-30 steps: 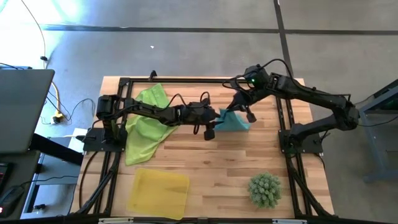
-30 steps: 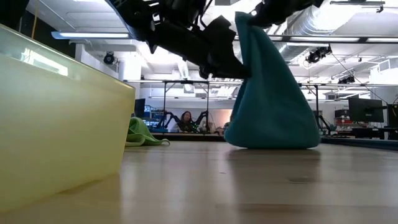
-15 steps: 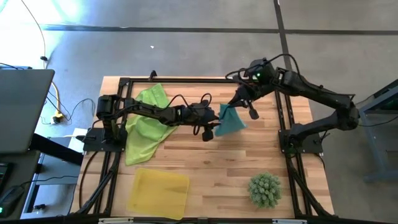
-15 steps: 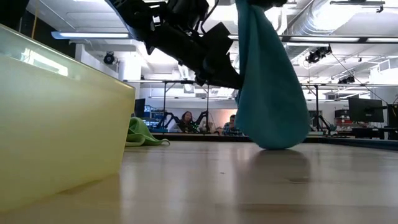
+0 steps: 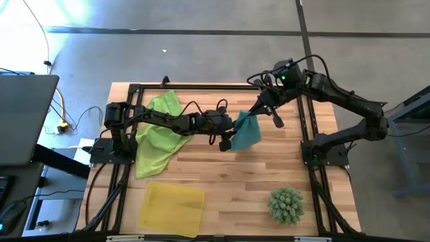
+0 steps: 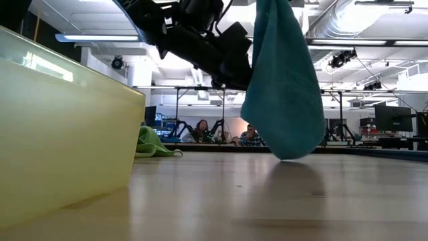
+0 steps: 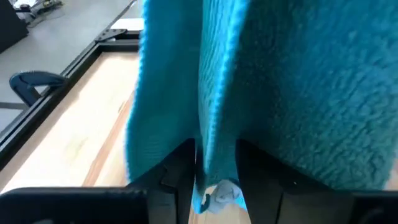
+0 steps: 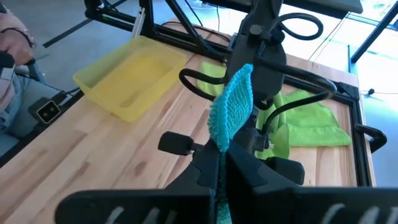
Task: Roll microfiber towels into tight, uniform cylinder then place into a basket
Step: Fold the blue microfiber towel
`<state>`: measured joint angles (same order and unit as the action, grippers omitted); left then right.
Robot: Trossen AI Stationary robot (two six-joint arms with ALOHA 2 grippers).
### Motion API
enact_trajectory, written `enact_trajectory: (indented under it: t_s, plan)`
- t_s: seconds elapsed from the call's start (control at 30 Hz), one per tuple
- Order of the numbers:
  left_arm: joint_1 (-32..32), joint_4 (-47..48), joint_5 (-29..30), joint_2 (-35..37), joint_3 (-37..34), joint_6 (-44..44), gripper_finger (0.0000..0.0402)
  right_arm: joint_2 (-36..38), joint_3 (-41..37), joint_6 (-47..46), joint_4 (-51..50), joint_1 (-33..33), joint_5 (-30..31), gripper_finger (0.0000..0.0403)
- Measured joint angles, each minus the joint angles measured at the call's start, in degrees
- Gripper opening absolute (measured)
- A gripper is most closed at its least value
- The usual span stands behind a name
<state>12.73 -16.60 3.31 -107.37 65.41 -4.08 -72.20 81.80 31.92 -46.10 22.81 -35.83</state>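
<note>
A teal towel point(image 5: 247, 131) hangs in the air over the middle of the table between my two grippers; in the low view its lower end point(image 6: 287, 150) is close to the tabletop. My left gripper point(image 5: 231, 133) is part open around the towel's left side. My right gripper point(image 5: 258, 112) is shut on its upper far part. A green towel point(image 5: 158, 131) lies spread at the far left under my left arm. The yellow basket point(image 5: 171, 207) stands at the near left. My left gripper has an edge of the teal towel point(image 7: 214, 149) between its two parted fingers, coming level from the table's left; the cloth hangs in folds on both sides of the fingers. My right gripper pinches the towel's top edge point(image 8: 229, 115) between its two fingers from above; the towel hangs slack below them.
A green spiky plant point(image 5: 287, 205) stands at the near right. The black frame rails point(image 5: 308, 128) run along the table's sides. Bare wood point(image 5: 235, 181) lies between the basket and the plant. People sit in the room beyond the table point(image 6: 200, 130).
My right gripper has gone up and toward the table's far right with the towel's top. The towel's lower part, bunched wide on the table a second ago, is drawn up and hangs narrower.
</note>
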Motion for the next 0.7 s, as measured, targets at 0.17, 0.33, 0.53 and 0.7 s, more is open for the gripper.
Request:
enact_trajectory:
  t_s: [0.17, 0.33, 0.53, 0.7]
  plan:
    - [0.0, 2.7, 0.0, 0.0, 0.0, 0.9, 0.0102, 0.0, 0.0, 0.2, -0.1, 0.0, 0.0, 0.0000]
    - [0.0, 3.6, 0.0, 0.0, 0.0, 2.1, 0.0081, 0.0, 0.0, 2.7, -0.1, 0.0, 0.0, 0.0000]
    - [0.0, 4.0, 0.1, 0.0, 0.0, 2.5, 0.0029, 0.0, 0.0, 3.7, -0.1, 0.0, 0.0, 0.0000]
    - [0.0, 8.0, 4.7, 1.2, 0.0, 3.9, 0.0005, 0.0, -0.2, 5.8, -2.0, 0.0, 0.8, 0.0000]
